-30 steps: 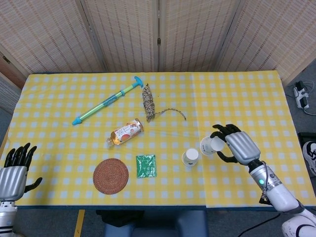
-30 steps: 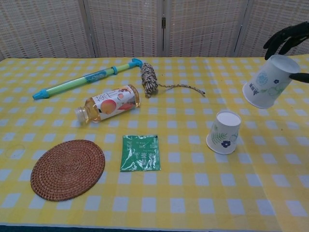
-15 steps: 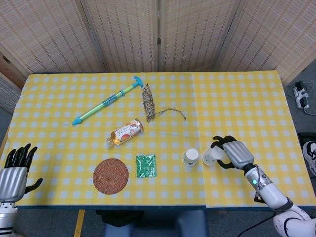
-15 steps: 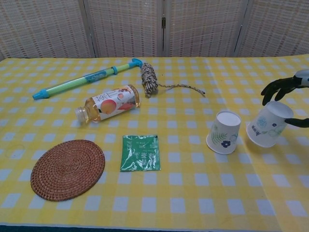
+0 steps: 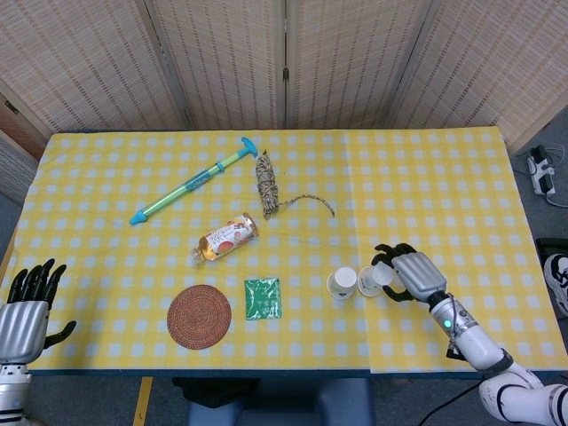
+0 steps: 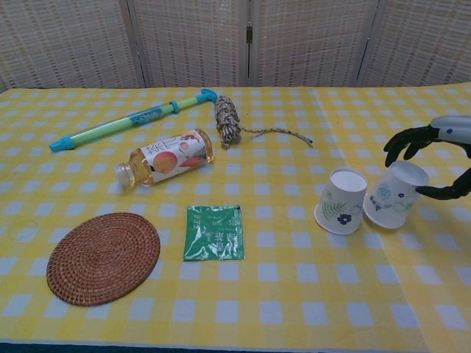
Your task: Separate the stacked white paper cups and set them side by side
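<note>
Two white paper cups with blue and green flower prints stand mouth-down on the yellow checked cloth. One cup (image 6: 341,200) (image 5: 343,282) stands free. Just right of it, the second cup (image 6: 394,194) (image 5: 376,279) leans a little and nearly touches the first. My right hand (image 6: 434,158) (image 5: 410,273) holds this second cup, its black fingers (image 6: 403,141) curled over the upturned base. My left hand (image 5: 25,312) hangs open off the table's near left corner, seen only in the head view.
A round woven coaster (image 6: 104,257) and a green sachet (image 6: 214,232) lie left of the cups. Further back lie a tipped drink bottle (image 6: 165,157), a coil of rope (image 6: 228,122) and a blue-green water squirter (image 6: 131,119). The table's front edge (image 5: 355,366) runs well below the cups.
My right hand came down and to the left with the second cup, from up in the air to the cloth beside the first cup. The left hand stayed still.
</note>
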### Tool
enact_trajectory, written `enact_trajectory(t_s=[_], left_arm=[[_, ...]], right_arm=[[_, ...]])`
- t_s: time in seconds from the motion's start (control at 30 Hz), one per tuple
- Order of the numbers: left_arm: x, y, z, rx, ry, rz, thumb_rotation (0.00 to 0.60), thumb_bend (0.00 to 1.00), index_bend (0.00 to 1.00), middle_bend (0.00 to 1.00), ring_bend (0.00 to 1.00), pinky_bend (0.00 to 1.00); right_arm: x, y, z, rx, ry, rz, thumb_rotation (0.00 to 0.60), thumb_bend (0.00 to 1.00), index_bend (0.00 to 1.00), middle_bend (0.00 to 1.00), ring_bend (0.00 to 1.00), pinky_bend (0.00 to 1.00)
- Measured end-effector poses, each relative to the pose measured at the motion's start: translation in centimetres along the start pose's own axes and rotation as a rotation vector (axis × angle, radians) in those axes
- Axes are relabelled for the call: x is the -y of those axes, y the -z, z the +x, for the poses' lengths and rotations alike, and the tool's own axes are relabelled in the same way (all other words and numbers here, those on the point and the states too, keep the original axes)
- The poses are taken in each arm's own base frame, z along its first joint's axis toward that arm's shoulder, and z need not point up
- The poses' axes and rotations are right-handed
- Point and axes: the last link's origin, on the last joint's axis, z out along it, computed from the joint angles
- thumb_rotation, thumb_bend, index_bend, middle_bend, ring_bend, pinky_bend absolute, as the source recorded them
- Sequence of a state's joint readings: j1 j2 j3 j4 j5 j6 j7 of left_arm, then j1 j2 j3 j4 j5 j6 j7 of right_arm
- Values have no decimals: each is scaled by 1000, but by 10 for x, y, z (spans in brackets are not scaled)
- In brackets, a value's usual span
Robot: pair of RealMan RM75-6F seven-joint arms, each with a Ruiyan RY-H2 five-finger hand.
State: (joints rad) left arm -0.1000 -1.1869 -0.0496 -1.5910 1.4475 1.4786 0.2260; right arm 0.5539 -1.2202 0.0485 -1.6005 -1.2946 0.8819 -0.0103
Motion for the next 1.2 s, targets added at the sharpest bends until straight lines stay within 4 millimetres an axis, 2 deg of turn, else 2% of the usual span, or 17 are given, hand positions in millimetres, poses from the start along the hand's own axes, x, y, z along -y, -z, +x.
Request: enact_trajectory(t_s=[0.33,0.63,0.87,1.07,1.2], left_arm=[[0,-1,-2,3,2,-5,600,238,79,56,59,1],[0,-1,-3,8,8,-4,600,238,78,56,59,0],[-1,-2,-4,11,9,-10,600,238,77,56,59,0],[-1,-3,-2,2,12,-15,600,238,77,56,59,0],[-3,-3,-1,-6,43,-30,600,239,85,56,60,0]], right_arm=[[0,-1,-5,1,11,-5,600,448,381,169,210,133],[2,0,-6,5,14,2,600,448,175,159,200,122],[2,3,-4,-3,17,3,600,449,91,132,190,114],[1,14,9,-64,8,0,600,449,87,123,184,114],[-5,32,22,-156,1,-20,600,448,87,121,184,114]])
